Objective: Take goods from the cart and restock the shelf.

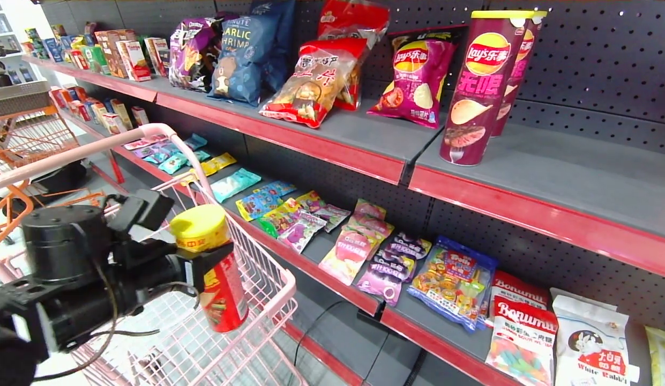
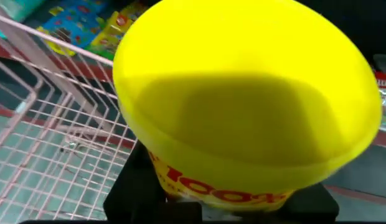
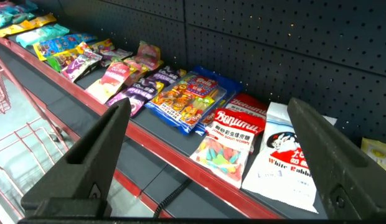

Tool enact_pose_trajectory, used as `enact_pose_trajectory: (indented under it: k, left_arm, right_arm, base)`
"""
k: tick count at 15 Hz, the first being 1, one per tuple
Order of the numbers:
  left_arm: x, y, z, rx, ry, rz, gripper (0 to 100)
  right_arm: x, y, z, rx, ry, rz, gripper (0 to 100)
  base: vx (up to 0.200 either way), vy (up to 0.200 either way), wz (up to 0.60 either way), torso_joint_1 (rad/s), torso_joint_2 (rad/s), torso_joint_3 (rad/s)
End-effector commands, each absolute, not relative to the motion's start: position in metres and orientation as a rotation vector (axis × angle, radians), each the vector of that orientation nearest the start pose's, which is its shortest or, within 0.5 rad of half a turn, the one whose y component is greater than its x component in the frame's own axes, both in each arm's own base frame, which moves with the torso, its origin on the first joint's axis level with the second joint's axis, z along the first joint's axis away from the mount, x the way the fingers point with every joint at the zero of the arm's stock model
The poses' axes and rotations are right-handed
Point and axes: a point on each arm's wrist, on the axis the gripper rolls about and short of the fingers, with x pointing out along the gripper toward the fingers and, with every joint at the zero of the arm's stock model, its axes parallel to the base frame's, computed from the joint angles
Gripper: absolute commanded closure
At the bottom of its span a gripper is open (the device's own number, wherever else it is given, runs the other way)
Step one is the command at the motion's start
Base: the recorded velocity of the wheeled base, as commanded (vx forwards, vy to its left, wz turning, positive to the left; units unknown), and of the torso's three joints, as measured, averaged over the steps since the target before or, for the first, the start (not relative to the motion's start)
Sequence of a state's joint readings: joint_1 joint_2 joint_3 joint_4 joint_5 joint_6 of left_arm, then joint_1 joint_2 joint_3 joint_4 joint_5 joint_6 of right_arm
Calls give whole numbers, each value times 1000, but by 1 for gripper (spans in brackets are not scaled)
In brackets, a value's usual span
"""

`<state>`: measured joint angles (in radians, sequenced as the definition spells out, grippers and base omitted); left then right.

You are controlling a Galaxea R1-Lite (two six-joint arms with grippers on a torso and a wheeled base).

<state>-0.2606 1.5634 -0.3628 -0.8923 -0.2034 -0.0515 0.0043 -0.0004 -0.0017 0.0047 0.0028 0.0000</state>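
Item: red canister (image 1: 221, 289) with yellow lid (image 1: 199, 225), lower left of the head view.
- Axis: the long axis runs near vertical. The lid end is up and the base end is down, with the base sitting a little right of the lid in the frame, so the top leans slightly left.
- Location: held in the air at the front corner of the pink cart (image 1: 270, 313), level with the wire rim and overlapping it. It is well apart from the upper shelf (image 1: 552, 177), where two purple canisters (image 1: 474, 91) stand upright at upper right.

Left gripper (image 1: 203, 260): its dark fingers are clamped on the canister just below the lid, one on each side. It touches nothing else.

Right gripper (image 3: 208, 124): the fingers (image 3: 87, 174) are spread wide with nothing between them. It hangs before the lower shelf (image 3: 149, 146), above the row of flat sweet packets (image 3: 187, 99) lying there, and touches none of them.
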Motion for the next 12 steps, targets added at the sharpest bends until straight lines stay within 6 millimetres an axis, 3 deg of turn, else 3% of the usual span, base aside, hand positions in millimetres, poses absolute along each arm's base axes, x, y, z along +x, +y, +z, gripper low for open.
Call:
enact_pose_trajectory:
  k: [1,3,4,7,12]
  left_arm:
    - [145,-41,180,-41,149,-399,100]
    - [115,-33,188,-41,153,-390,100]
    - [88,-24,191,-42,157,-373,100]
    - [46,-14,193,-45,102,-366,100]
    - [14,-5,191,-43,58,-310,100]
  right_arm:
    - [-23,0,75,0,3,8,0]
    - [-23,0,75,0,3,8,0]
    - [-23,0,75,0,3,8,0]
    - [-23,0,75,-5,3,6,0]
    - [-23,0,75,-3,3,6,0]
  base:
    - [0,0,0,0,0,0]
    - [0,0,0,0,0,0]
    - [0,0,0,0,0,0]
    - [0,0,0,0,0,0]
    - [0,0,0,31,-113,-73]
